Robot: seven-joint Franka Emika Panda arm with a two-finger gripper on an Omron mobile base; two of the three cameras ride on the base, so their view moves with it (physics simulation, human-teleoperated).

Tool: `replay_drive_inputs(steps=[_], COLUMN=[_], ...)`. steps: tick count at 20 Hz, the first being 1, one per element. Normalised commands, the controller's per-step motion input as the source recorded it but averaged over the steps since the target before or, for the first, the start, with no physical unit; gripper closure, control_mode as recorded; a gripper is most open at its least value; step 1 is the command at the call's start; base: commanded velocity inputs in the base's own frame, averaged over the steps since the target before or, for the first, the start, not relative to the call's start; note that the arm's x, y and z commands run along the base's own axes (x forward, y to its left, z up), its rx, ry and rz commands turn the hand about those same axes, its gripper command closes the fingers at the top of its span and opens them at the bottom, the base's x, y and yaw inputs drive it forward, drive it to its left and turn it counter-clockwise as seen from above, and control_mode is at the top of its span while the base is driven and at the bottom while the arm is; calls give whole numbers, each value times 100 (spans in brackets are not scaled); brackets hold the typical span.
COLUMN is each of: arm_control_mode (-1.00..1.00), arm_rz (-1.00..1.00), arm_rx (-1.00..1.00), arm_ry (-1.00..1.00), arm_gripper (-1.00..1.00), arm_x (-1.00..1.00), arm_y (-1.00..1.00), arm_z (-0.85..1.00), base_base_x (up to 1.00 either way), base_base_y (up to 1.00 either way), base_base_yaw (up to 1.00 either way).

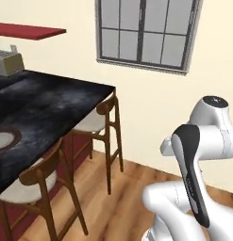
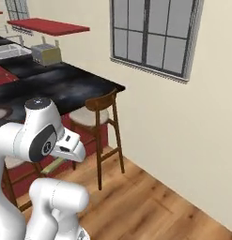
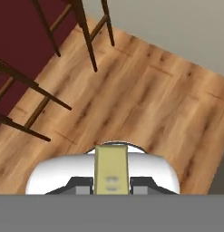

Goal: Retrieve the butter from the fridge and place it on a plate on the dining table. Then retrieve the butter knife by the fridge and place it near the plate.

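Gripping the butter (image 3: 110, 168) between closed fingers, low over the wood floor (image 3: 145, 99), with the stick's near end clamped. Light, soft and greasy by the look of it; best pinched gently mid-length. Plate (image 1: 4, 140) waiting on the table (image 1: 56, 101), far left.

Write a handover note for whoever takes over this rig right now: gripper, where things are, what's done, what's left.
Gripper: shut on the butter, a yellow stick held over the wood floor.
Plate: on the dining table, near its edge above the stools, nothing on it.
Done: butter picked up and carried near the table.
Left: set the butter on the plate, then fetch the butter knife and lay it near the plate.
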Motion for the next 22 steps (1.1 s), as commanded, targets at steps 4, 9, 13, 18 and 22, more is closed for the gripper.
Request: replay_drive_inputs(steps=[4, 9, 13, 18, 22], arm_control_mode=[100, 100, 100, 100, 100], arm_rz=[0, 0, 0, 0, 0], arm_rx=[0, 0, 0, 0, 0], arm_ry=[0, 0, 0, 0, 0], arm_gripper=[100, 100, 100, 100, 100], arm_x=[0, 0, 0, 0, 0], arm_y=[0, 0, 0, 0, 0], arm_z=[0, 0, 0, 0, 0], base_base_x=[75, 68, 69, 67, 60], base_base_y=[-47, -48, -54, -46, -10], base_base_yaw=[76, 79, 77, 69, 38])
